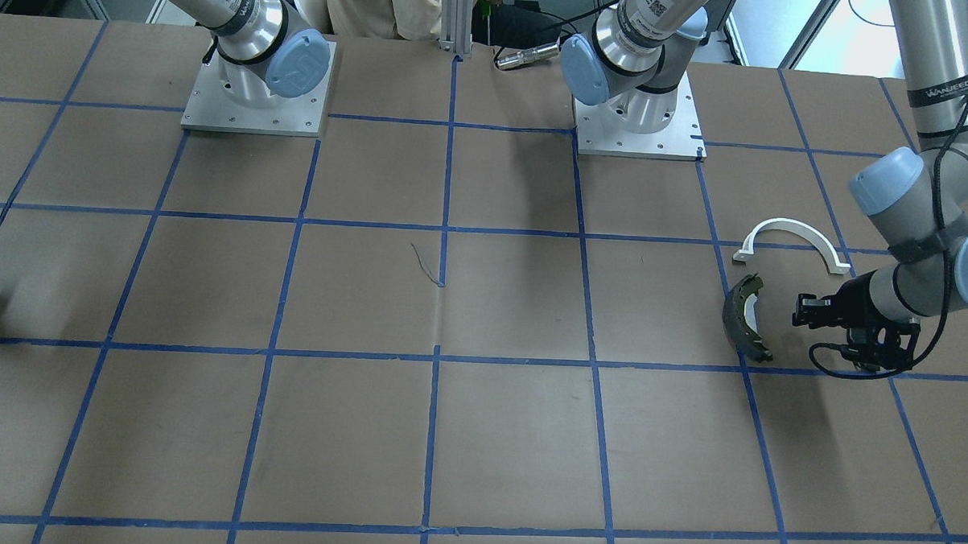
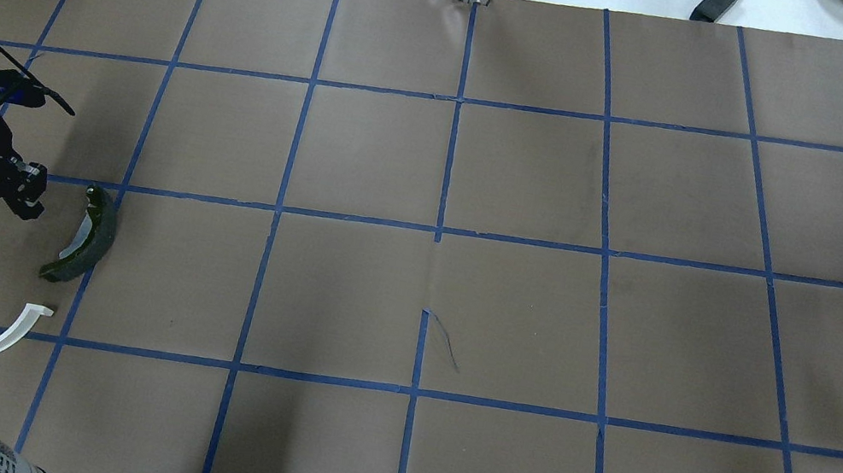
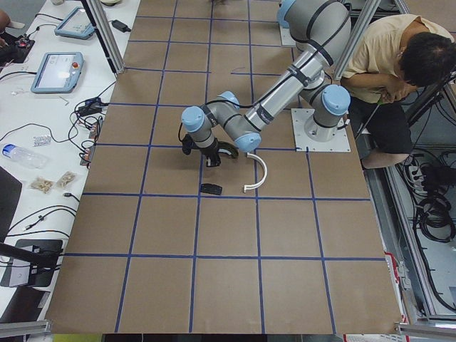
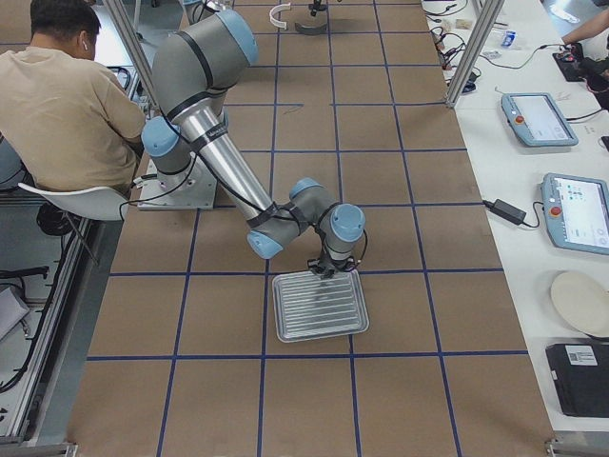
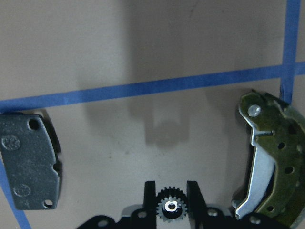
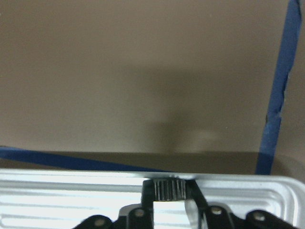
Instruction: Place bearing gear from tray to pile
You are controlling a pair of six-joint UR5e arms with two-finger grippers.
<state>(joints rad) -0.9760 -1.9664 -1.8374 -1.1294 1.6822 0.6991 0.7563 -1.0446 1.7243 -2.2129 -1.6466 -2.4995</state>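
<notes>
Left gripper (image 5: 171, 192): pinching bearing gear (image 5: 170, 208) across its teeth.
Right gripper (image 6: 169, 186): pinching second gear (image 6: 169, 190) above tray (image 6: 57, 200).
Handling: likely light, stiff metal.

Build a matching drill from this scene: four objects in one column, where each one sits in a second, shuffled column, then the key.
Objects
1. white plastic half-ring arc
2. curved olive-and-black brake shoe
3. small black toothed gear
4. shallow silvery metal tray

Places
A. partly under the right end effector
B. gripped by the left end effector
C. lying beside the brake shoe, on the side toward the robot's bases
D. right of the gear in the left wrist view

Pairs: 1-C, 2-D, 3-B, 4-A
</notes>
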